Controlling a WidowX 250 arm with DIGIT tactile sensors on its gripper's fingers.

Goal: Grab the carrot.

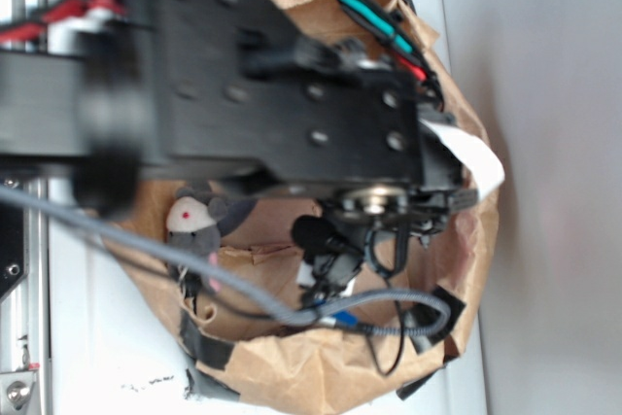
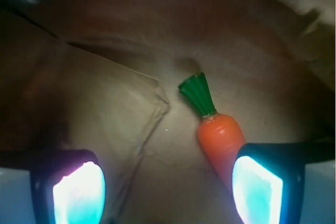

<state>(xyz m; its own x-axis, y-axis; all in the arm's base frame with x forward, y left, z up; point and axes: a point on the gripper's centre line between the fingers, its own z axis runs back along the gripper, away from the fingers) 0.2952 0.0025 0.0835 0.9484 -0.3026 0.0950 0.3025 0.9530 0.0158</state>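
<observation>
My claw (image 2: pixel 168 192) is wide open and holds nothing; both fingers show at the near edge of the wrist view, w/ glowing pads (image 2: pixel 79 195). The carrot (image 2: pixel 220 137) lies on the brown paper (image 2: pixel 105 114) inside the paper bag (image 1: pixel 466 269). Its green stem points to the far left, and its orange body runs under my right finger, so the tip is hidden. I cannot tell if the finger touches it. In the exterior view my arm (image 1: pixel 282 94) covers most of the bag and the carrot is not seen there. A grey plush mouse (image 1: pixel 194 221) sits at the bag's left side, apart from my claw.
</observation>
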